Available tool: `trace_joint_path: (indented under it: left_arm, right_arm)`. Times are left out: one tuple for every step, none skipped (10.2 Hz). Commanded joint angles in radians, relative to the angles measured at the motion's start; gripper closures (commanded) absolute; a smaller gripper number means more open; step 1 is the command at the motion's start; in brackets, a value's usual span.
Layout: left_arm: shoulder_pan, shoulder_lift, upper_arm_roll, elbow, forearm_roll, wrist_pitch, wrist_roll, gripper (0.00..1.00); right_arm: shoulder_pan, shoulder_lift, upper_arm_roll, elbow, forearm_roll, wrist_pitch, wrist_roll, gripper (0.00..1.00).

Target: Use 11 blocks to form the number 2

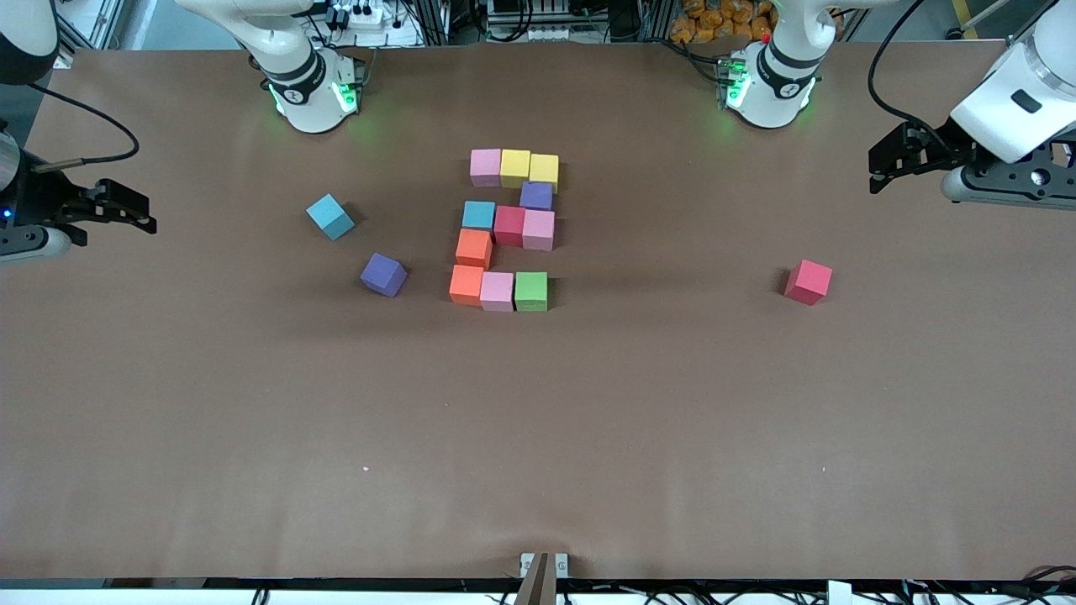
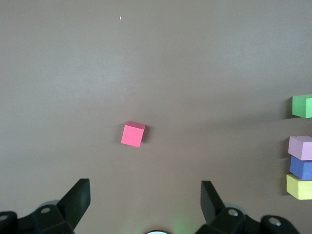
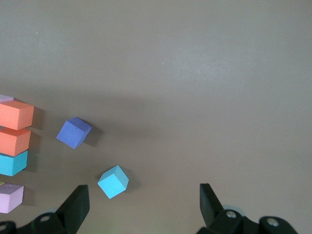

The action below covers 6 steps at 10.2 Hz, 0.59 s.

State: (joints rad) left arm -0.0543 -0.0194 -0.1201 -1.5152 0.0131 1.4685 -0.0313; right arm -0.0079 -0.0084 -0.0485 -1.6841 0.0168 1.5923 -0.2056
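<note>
A: Front view first. The number 2 (image 1: 508, 231) is in the middle of the table, and I count eleven blocks in it: pink, yellow, yellow in the row nearest the bases, then purple, then cyan, red, pink, then orange, then orange, pink, green. To me the figure looks complete.

B: Then what is left for the arms?

A: Three spare blocks lie apart from it. A loose red block (image 1: 809, 281) is well apart toward the left arm's end. A loose cyan block (image 1: 330, 217) and a loose purple block (image 1: 383, 274) lie near the figure toward the right arm's end, both turned at an angle to its rows.

B: Which arm is nearer to which?

A: The left gripper (image 1: 878, 168) hangs high over the table toward its own end, jaws spread and holding nothing. In the left wrist view the red block (image 2: 133, 134) lies ahead of the open fingers (image 2: 78, 197), roughly centred between them and a little rotated. The right gripper (image 1: 134, 214) waits at its own end, also spread and empty; in the right wrist view the cyan block (image 3: 113, 182) sits just ahead of its fingers (image 3: 78, 204), off centre.

B: So no grasp is needed?

A: I judge not; both arms look withdrawn.
</note>
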Motion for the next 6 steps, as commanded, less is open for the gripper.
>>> trace_joint_path:
  left_arm:
    - [0.005,0.006,0.0,0.018,-0.022,-0.008,0.014,0.0]
    - [0.005,0.006,0.0,0.02,-0.022,-0.002,0.011,0.0]
    - [0.005,0.007,-0.001,0.02,-0.022,0.0,0.011,0.0]
    - [0.005,0.007,0.0,0.02,-0.022,0.0,0.011,0.0]
    - [0.005,0.007,0.0,0.02,-0.022,0.0,0.011,0.0]
    - [0.005,0.007,0.0,0.02,-0.022,0.0,0.01,0.0]
  right_arm:
    - [-0.004,-0.007,0.006,0.004,0.006,-0.011,0.096,0.0]
    - [-0.001,-0.008,0.006,0.004,0.006,-0.012,0.121,0.0]
    - [-0.001,-0.01,0.006,0.006,0.005,-0.012,0.126,0.0]
    - [-0.003,-0.01,0.006,0.013,0.006,-0.009,0.126,0.0]
    - [-0.003,-0.013,0.006,0.018,0.006,-0.003,0.136,0.0]
    - [-0.004,-0.015,0.006,0.018,0.018,0.003,0.147,0.0]
